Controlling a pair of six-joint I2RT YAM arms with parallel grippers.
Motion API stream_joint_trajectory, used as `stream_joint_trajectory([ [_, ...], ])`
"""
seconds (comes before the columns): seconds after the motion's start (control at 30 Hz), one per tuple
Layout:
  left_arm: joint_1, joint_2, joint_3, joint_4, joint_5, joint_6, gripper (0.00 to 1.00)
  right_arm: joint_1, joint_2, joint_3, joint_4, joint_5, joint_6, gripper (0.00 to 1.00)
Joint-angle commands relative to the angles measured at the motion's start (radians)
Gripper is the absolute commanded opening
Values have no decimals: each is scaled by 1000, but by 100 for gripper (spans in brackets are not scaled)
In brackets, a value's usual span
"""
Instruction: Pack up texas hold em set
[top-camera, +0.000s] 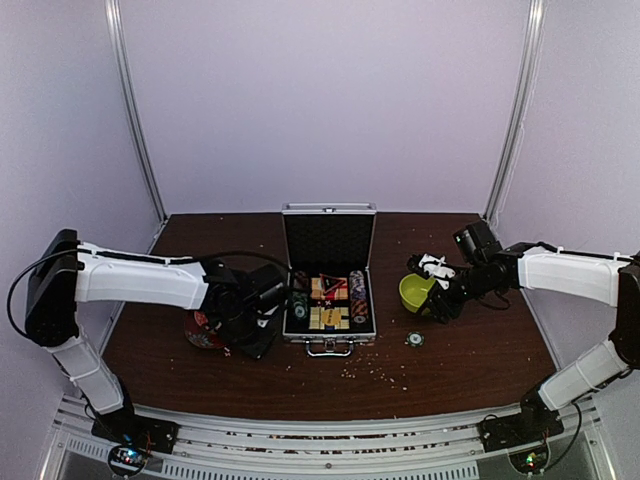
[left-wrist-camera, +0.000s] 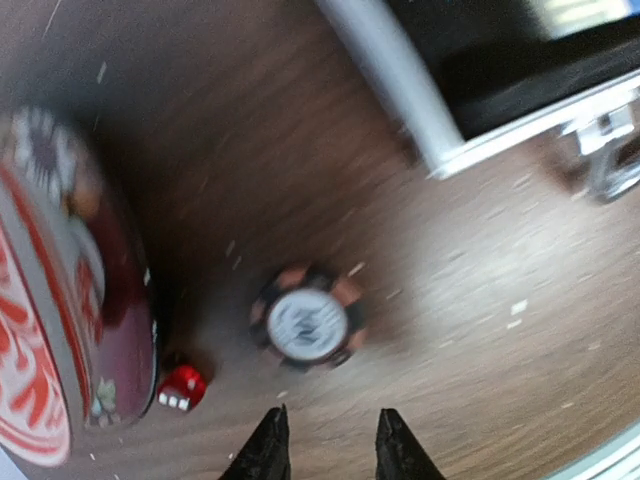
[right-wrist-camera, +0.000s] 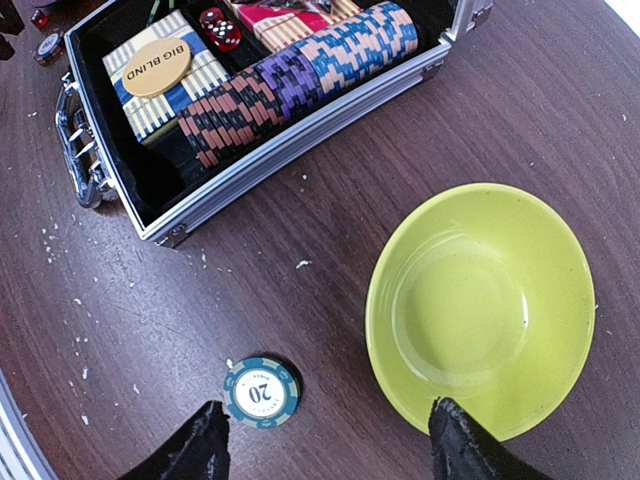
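The left gripper (left-wrist-camera: 327, 445), jaws narrowly parted and empty, hangs over a brown striped poker chip (left-wrist-camera: 307, 323) at frame centre. The right gripper (right-wrist-camera: 330, 440), jaws wide and empty, straddles a teal poker chip (right-wrist-camera: 261, 392) and lime-green bowl (right-wrist-camera: 480, 305) at lower frame.

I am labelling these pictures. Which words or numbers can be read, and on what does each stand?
"BIG BLIND": round tan button on a card deck in the silver case.
"20": teal chip on the table.
White-centred chip: marking too blurred.
Red tin: white pattern, no readable text.

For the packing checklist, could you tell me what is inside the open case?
The case holds a chip row, a card deck topped by the BIG BLIND button, and red dice. Its far compartments are hidden.
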Motion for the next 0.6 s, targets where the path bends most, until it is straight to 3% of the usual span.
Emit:
stream_joint_trajectory([
  [0.0, 7, -78, -103, 8, -68, -158, 32, 9, 7, 15, -4, -5, -9, 69],
  [0.2, 14, -123, -167, 12, -160, -240, 37, 11, 7, 15, -4, -6, -7, 69],
  [0.33, 38, -120, -186, 26, -165, -272, 32, 11, 7, 14, -6, -6, -6, 69],
  [0.57, 45, -119, -215, 59, -173, -339, 38, 10, 12, 14, -6, -6, -6, 69],
])
